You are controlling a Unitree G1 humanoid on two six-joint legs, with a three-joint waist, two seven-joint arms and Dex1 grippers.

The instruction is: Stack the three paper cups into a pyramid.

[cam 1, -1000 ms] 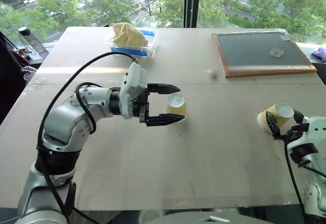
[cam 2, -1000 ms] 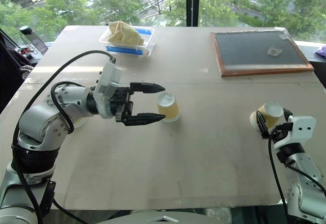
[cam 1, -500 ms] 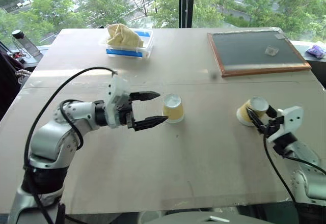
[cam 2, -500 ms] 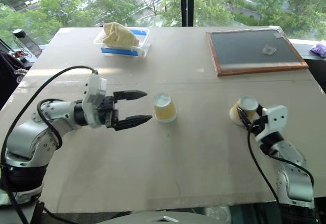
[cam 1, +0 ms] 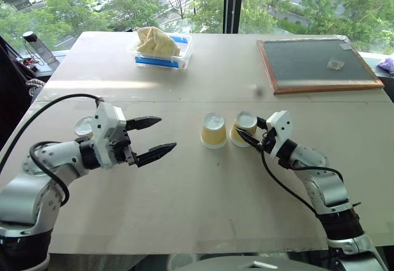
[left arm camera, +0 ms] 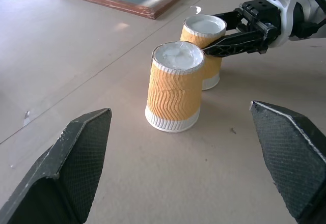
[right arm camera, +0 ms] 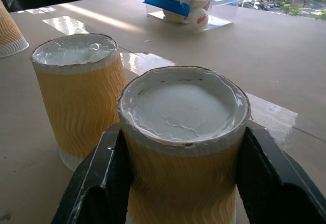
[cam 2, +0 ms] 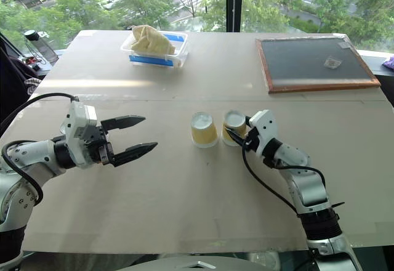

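Right fingers (right arm camera: pixel 107 183) clamp the second cup (cam 1: pixel 244 127), inverted, white base up, axis vertical, just beside the first cup (cam 1: pixel 213 130) mid-tabletop (cam 1: pixel 197 209). First cup likewise inverted and upright. Third cup (cam 1: pixel 84 127) sits upturned near the left edge, behind the left arm. Cups: tapered paper, wavy embossed yellow-orange sides, white rims and bases. Left fingers (cam 1: pixel 161 151) spread wide, empty, black textured pads. A second ago the second cup was tilted near the right edge in the right gripper (cam 1: pixel 251 133); now brought to centre. Left gripper (cam 1: pixel 154 137) has pulled back from the first cup.
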